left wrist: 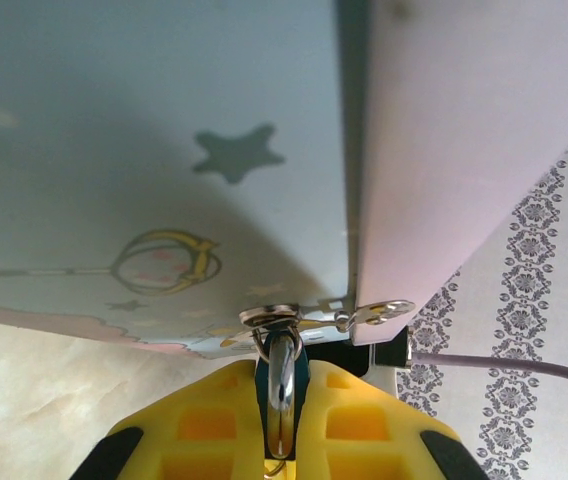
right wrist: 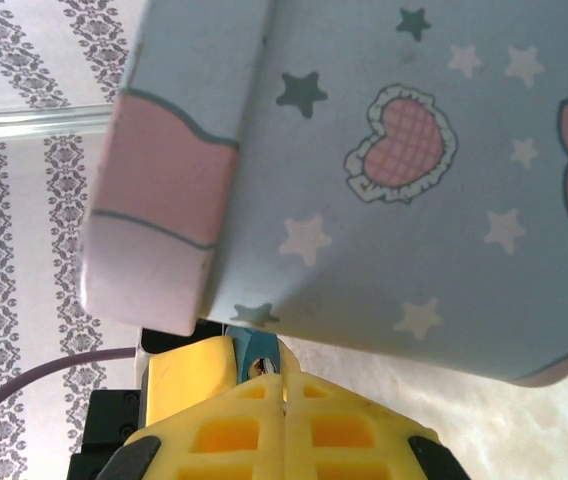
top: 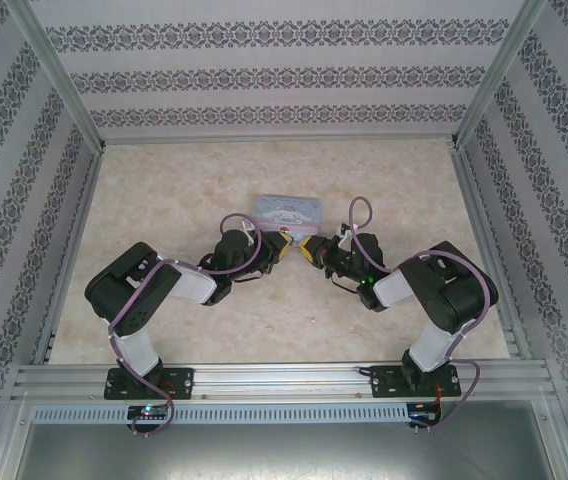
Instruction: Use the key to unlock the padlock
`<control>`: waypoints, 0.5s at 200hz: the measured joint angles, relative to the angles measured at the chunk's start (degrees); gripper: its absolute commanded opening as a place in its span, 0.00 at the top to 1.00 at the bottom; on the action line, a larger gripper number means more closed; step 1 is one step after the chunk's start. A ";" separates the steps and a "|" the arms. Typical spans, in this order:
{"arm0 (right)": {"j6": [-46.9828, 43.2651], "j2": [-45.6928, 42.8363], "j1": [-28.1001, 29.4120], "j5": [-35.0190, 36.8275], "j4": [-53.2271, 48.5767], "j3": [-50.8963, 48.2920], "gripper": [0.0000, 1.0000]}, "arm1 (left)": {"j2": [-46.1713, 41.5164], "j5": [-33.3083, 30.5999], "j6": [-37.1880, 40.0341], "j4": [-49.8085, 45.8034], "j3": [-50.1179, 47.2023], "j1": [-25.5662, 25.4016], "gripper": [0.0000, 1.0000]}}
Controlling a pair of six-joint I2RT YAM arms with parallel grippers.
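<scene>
Toward the middle of the pale marbled table [top: 164, 200], the light-blue cartoon-printed tin box [top: 287, 209] lies with both arms meeting at its near edge. On one side the left gripper [left wrist: 282, 420] has its yellow fingers pinching the tiny bluish padlock [left wrist: 282, 385], which hangs by its shackle from the tin's silver hasp [left wrist: 294, 315]. Opposite, the right gripper [right wrist: 284, 388] has its fingers pressed tight together just beside the lock; whether the key sits between them I cannot tell. To my eye the lock is steadied but not yet opened, so inserting and turning remain.
</scene>
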 measured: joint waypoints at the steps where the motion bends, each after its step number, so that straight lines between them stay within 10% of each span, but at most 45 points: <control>1: 0.00 0.02 -0.02 -0.02 0.00 0.00 1.00 | 0.00 0.00 0.00 0.00 0.00 0.00 1.00; 100: 5.84 1.97 0.28 -0.72 0.42 2.05 1.00 | -0.55 -1.53 0.90 -0.26 -0.17 0.33 1.00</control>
